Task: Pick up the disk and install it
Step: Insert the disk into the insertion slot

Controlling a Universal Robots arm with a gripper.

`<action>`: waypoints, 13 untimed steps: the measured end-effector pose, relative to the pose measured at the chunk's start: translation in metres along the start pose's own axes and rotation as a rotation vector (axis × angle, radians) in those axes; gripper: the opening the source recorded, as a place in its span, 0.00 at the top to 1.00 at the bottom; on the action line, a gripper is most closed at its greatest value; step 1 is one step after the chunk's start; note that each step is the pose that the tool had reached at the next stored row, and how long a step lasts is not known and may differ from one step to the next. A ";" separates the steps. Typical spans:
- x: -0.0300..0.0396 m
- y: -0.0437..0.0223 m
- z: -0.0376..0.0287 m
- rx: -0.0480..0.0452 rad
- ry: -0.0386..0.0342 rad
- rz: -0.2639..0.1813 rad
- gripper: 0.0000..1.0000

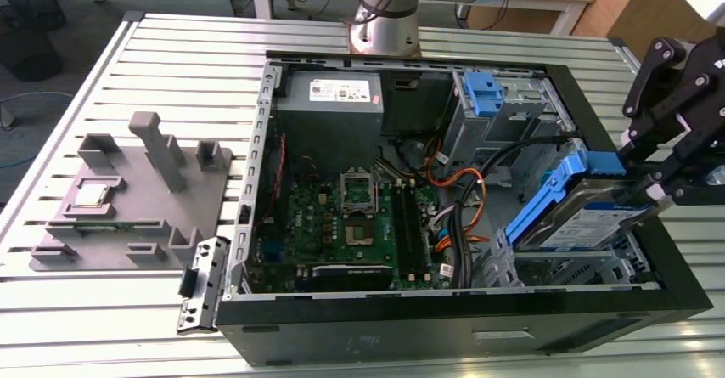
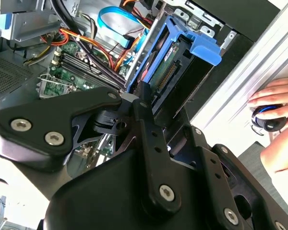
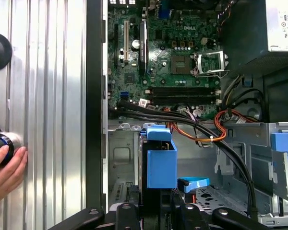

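Hand point(image 1: 648, 177), pointing nearly straight down, clamped on the tilted disk point(image 1: 580, 219) over the open computer case point(image 1: 453, 331).

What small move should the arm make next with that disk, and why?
Probably ease the disk down and further into the bay. The tool holds it tilted, with its lower end near the metal bay and its upper end raised, so it does not look seated yet.
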State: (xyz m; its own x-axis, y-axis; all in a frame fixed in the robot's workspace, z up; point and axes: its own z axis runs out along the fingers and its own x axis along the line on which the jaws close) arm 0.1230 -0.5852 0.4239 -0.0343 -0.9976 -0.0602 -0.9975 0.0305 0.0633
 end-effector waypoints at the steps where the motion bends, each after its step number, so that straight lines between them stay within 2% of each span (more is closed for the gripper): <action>1: 0.0001 -0.0001 0.0018 0.0000 0.0000 0.000 0.65; 13: 0.0014 -0.0015 0.0235 0.0001 -0.0001 0.000 0.65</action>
State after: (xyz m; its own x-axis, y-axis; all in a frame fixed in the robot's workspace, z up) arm 0.1230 -0.5852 0.4003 -0.0344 -0.9976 -0.0602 -0.9975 0.0306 0.0632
